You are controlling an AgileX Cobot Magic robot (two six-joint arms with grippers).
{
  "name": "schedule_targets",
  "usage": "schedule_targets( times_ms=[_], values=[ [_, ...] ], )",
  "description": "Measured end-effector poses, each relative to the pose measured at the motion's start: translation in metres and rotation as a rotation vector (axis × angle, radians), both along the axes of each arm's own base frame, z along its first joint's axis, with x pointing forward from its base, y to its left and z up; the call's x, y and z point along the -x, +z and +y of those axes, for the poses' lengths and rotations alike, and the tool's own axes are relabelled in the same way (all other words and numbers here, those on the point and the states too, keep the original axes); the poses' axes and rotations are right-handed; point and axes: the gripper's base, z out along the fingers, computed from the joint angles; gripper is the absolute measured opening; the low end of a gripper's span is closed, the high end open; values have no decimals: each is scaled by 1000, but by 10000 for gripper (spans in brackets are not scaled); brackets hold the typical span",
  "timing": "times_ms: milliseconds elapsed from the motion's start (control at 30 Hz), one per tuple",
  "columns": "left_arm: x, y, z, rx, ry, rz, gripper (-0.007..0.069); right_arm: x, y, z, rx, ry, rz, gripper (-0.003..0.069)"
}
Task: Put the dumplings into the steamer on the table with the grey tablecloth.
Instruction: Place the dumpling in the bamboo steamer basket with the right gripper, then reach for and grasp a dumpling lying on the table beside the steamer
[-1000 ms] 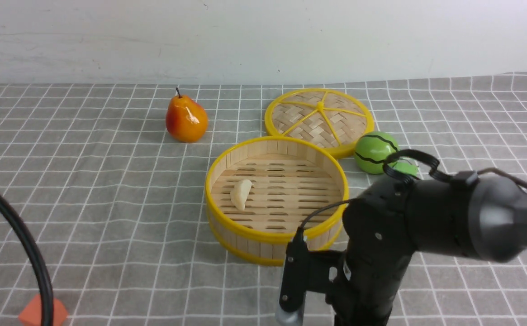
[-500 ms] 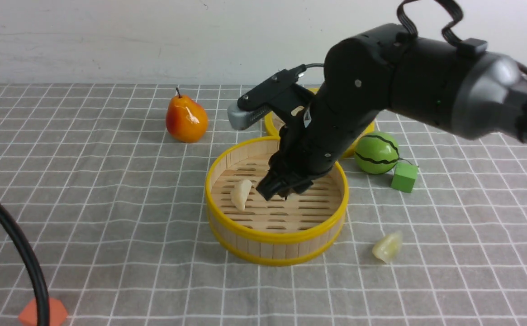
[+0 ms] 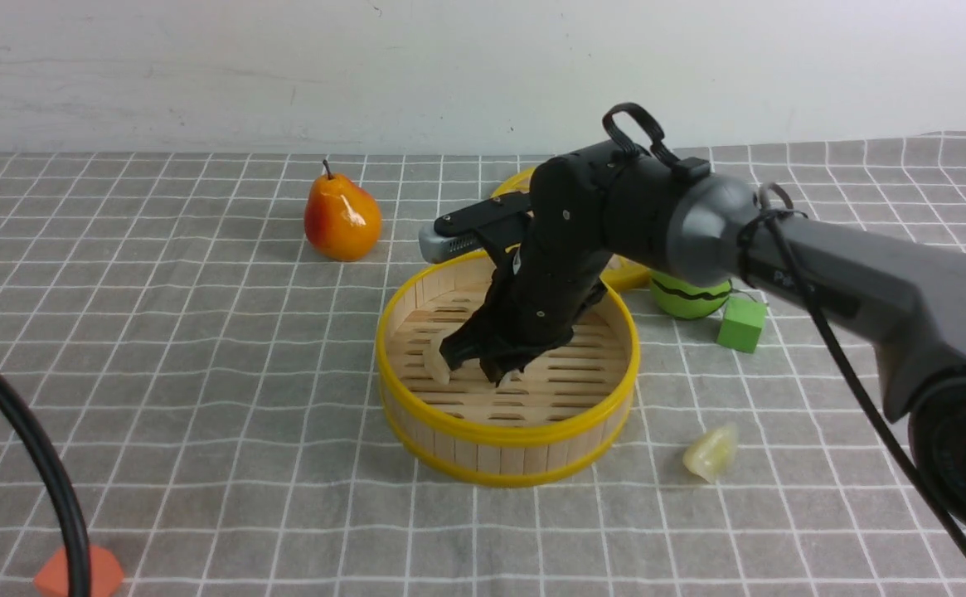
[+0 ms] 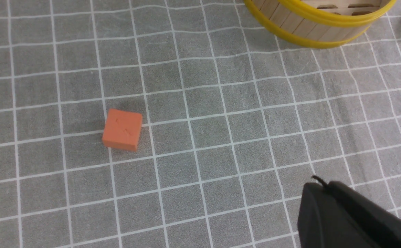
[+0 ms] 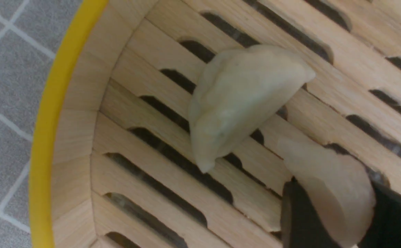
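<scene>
One resting dumpling lies on its side on the slotted slat floor of the steamer, in the half towards the robot's left. Just beside it, another dumpling stands between the two black fingers of the right gripper. The gripper is opening around this dumpling, with a finger on each side, low over the slats. From the front view the right arm comes in from the robot's right and bends down over the steamer's yellow rim, hiding much of the basket's floor, so only the end of the resting dumpling shows past it. A loose dumpling, pale yellowish, lies outside on the grey tablecloth that covers the table, near the steamer's wall on the robot's right and apart from it. Behind the steamer, the flat woven lid is mostly hidden by the arm. Next to the lid sits a green striped ball, with a green cube just beside it. A red-and-yellow pear stands upright further back on the robot's left, well apart from the steamer. An orange cube rests on the cloth near the robot's left side, close to a black cable. The left gripper shows only as a black part at the edge of its wrist view, above bare cloth, with its jaws pressed together and nothing in them.
</scene>
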Motion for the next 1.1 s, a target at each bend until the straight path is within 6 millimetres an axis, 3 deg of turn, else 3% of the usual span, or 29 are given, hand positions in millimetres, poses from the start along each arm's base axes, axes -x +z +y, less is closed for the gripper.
schedule_targets(
  times_ms=[133, 233, 300, 333, 500, 633, 767, 800, 900, 967, 1100],
  values=[
    [0, 0, 0, -13, -15, -6, -14, 2, 2, -1, 17, 3, 33, 390],
    [0, 0, 0, -24, -29, -9, -14, 7, 17, -3, 41, 12, 81, 492],
    [0, 0, -1, -21, -36, -7, -14, 12, 37, -6, 51, 30, 92, 536],
    [1, 0, -1, -19, -39, -5, -14, 18, 57, -9, 60, 55, 96, 558],
    [1, 0, -2, -10, -44, 0, -11, 39, 124, -22, 36, 146, -26, 573],
    [1, 0, -2, -10, -44, 0, -7, 65, 152, -43, 33, 146, -47, 564],
    [1, 0, -2, -10, -44, 0, -4, 84, 147, -69, 61, 112, 11, 550],
    [1, 0, -2, -9, -46, 0, -3, 95, 135, -88, 87, 85, 68, 540],
    [1, 0, -2, -5, -48, 2, -1, 109, 116, -109, 123, 51, 148, 530],
    [2, 0, -3, 2, -51, 6, 1, 122, 89, -129, 130, -24, 208, 521],
    [2, 0, -4, 13, -58, 13, 3, 120, 55, -149, 60, -231, 191, 519]
  ],
)
